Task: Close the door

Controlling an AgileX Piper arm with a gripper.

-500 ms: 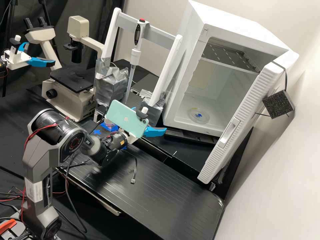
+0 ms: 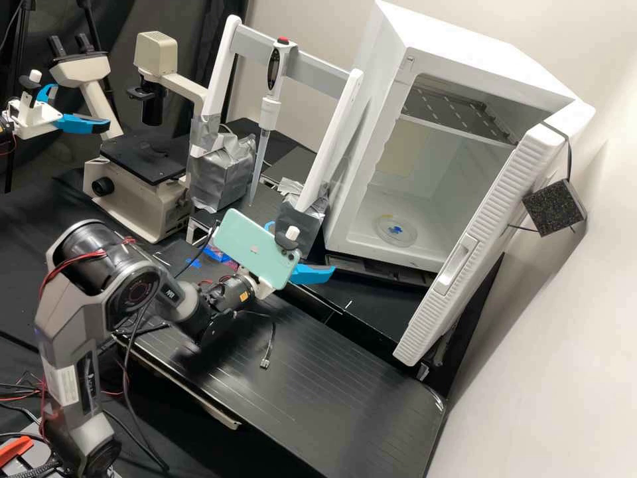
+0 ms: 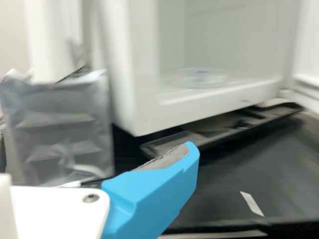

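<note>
At the cabinet (image 2: 451, 40), the door (image 2: 486, 226) stands wide open. Our gripper (image 2: 302, 246) is well apart, fingers spread, empty; we've got the whole close left.

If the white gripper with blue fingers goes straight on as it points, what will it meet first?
The gripper would probably meet the white, box-shaped cabinet at its lower front edge; depth is unclear, so the dark ledge beneath might come first.

White ribbed door (image 2: 497, 219), upright, wide open, angled out from its cabinet (image 2: 451, 40)
</note>
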